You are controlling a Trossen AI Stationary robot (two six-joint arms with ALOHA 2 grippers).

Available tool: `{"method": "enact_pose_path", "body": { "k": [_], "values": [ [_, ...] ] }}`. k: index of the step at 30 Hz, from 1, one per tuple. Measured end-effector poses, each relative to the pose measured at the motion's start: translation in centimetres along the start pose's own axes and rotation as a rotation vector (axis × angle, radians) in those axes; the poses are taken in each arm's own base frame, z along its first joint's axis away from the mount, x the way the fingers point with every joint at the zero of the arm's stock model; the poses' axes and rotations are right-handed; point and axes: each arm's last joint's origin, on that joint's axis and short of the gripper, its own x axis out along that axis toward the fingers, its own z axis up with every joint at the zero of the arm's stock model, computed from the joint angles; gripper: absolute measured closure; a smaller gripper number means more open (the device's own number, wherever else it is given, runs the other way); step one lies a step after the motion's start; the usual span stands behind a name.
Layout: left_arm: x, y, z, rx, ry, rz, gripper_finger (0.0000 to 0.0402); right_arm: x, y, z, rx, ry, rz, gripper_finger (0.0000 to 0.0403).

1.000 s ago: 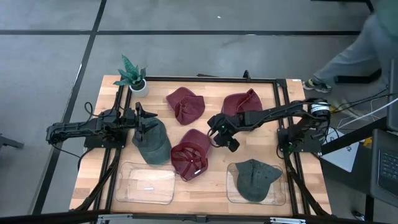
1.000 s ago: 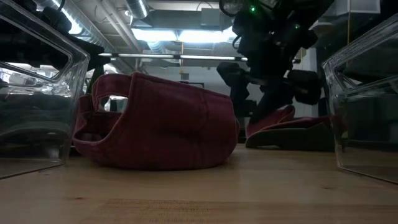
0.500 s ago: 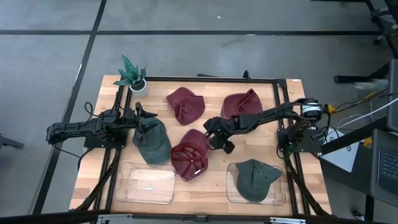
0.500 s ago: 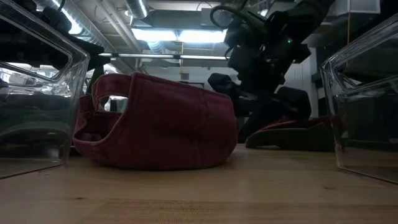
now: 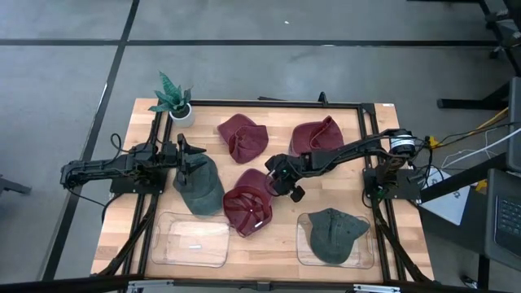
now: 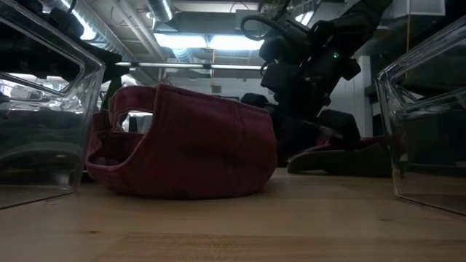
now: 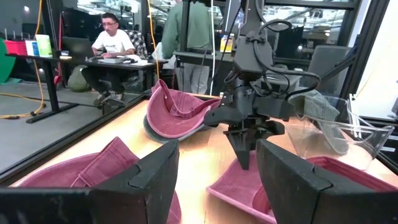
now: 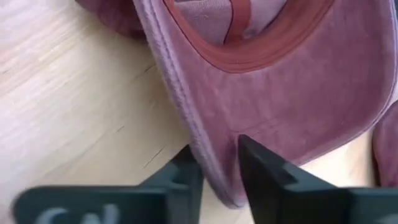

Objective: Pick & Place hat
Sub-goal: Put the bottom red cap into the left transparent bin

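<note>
With the right gripper (image 8: 216,171) astride the red cap's (image 5: 248,207) brim, not yet clenched, we should bite deep before lifting; the left gripper (image 7: 214,171) stands released.

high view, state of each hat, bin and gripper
Middle red hat: upside down, brim between the right gripper fingers
Back red hats: loose on table
Green hat: under open left gripper
Right bin: holds a green hat
Left bin: no hat
</note>
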Motion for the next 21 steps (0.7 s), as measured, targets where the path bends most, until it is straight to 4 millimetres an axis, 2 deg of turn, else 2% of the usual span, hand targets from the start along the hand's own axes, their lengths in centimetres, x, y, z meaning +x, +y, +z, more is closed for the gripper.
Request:
{"method": "enact_pose_path", "body": {
  "k": [5, 9, 13, 21],
  "values": [
    [0.0, 0.0, 0.0, 0.0, 0.0, 0.0, 0.0192, -0.2, -0.3, 0.2, 0.042, 0.019, -0.052, 0.0386],
    [0.0, 0.0, 0.0, 0.0, 0.0, 0.0, 0.0192, -0.7, -0.3, 0.2, 0.056, 0.03, -0.046, 0.0383],
    [0.0, 0.0, 0.0, 0.0, 0.0, 0.0, 0.0192, -2.1, -0.3, 0.1, 0.08, 0.034, -0.011, 0.0384],
    [0.0, 0.0, 0.0, 0.0, 0.0, -0.001, 0.0192, -6.1, -0.9, -0.2, 0.321, -0.07, 0.137, 0.0389]
  ]
}}
